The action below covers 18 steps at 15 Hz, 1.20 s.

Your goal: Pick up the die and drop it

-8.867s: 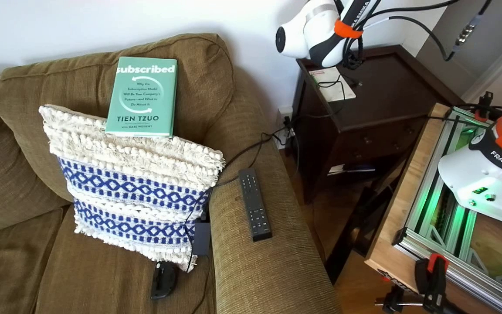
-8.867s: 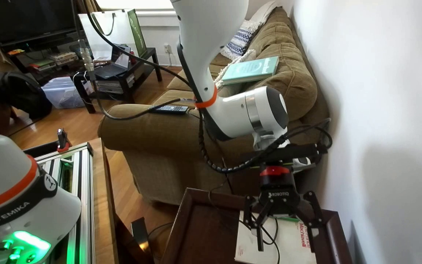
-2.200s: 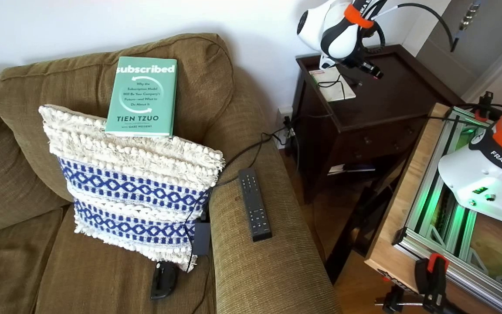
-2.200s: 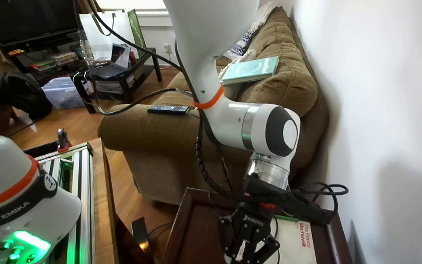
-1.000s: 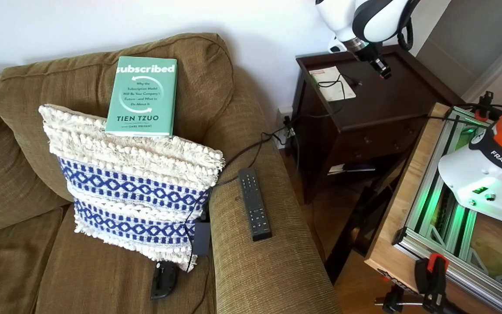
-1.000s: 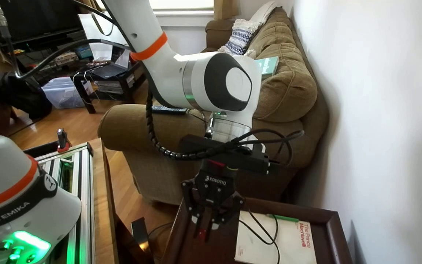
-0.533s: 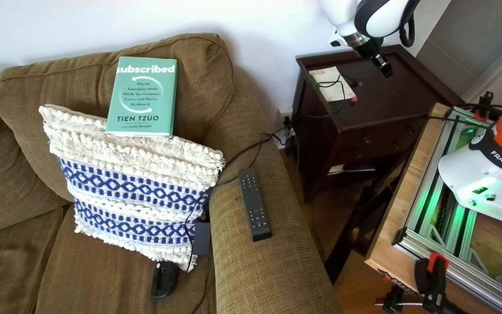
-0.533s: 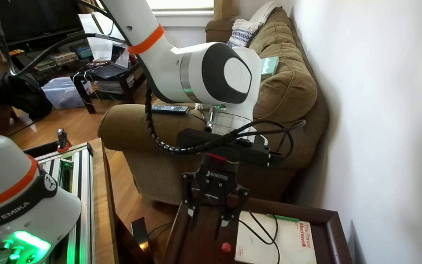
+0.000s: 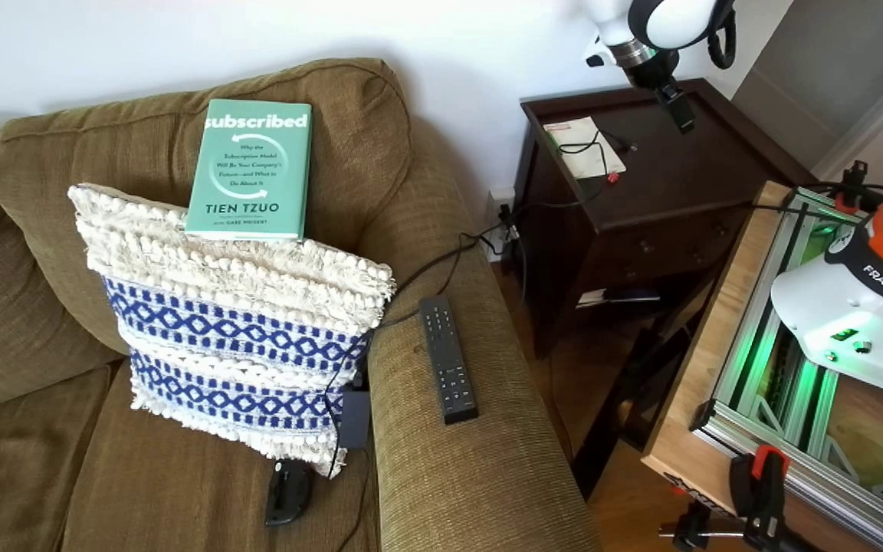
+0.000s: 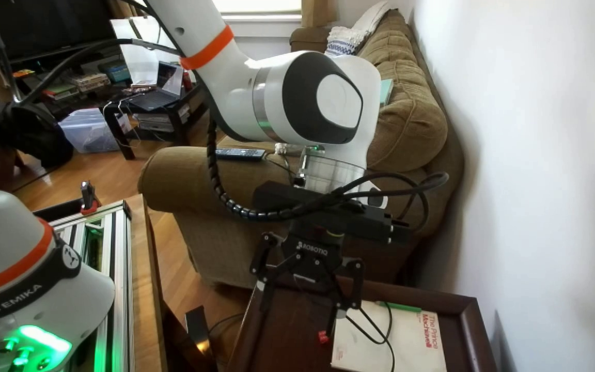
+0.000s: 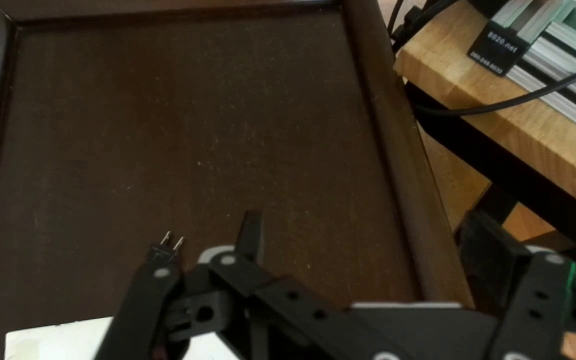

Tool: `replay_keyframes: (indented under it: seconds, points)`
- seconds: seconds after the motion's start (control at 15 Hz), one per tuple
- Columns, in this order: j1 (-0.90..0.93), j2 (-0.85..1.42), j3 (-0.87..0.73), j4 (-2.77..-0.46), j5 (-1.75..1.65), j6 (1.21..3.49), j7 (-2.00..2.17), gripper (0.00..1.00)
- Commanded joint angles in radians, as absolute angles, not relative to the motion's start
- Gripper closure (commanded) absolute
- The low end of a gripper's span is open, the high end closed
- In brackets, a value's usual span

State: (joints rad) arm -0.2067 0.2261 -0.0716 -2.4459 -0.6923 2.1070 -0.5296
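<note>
The small red die (image 9: 612,177) lies on the dark wooden cabinet top (image 9: 687,172), close to the white book's edge. It also shows in an exterior view (image 10: 323,337), close to one fingertip in the picture. It does not show in the wrist view. My gripper (image 10: 297,319) is wide open and empty above the cabinet, fingers pointing down. In an exterior view the gripper (image 9: 684,125) appears edge-on, behind and to the right of the die. In the wrist view bare cabinet top shows between the open fingers (image 11: 370,220).
A white book (image 10: 406,336) with a black cable over it and a green pen (image 10: 401,307) lies on the cabinet. The cable's plug (image 11: 164,251) sticks out. A raised rim edges the cabinet. A sofa (image 9: 503,429), the wall and a wooden table (image 9: 706,360) stand around.
A second ago my gripper was shut on the die above the cabinet. It has since opened wide, and the die has dropped and shifted slightly toward the sofa. The arm has barely moved since.
</note>
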Motion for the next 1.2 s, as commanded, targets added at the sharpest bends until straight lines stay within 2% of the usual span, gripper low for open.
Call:
replay_keyframes:
  seconds: [0.0, 0.33, 0.73, 1.13]
  points:
    - [-0.246, 0.162, -0.093, -2.485, -0.559, 2.209, -0.680, 0.00]
    - [-0.242, 0.128, -0.108, -2.511, -0.400, 2.312, -0.778, 0.00]
    - [-0.220, 0.091, -0.116, -2.550, -0.288, 2.412, -0.679, 0.00]
    - [-0.215, 0.038, -0.132, -2.561, -0.246, 2.350, -0.555, 0.00]
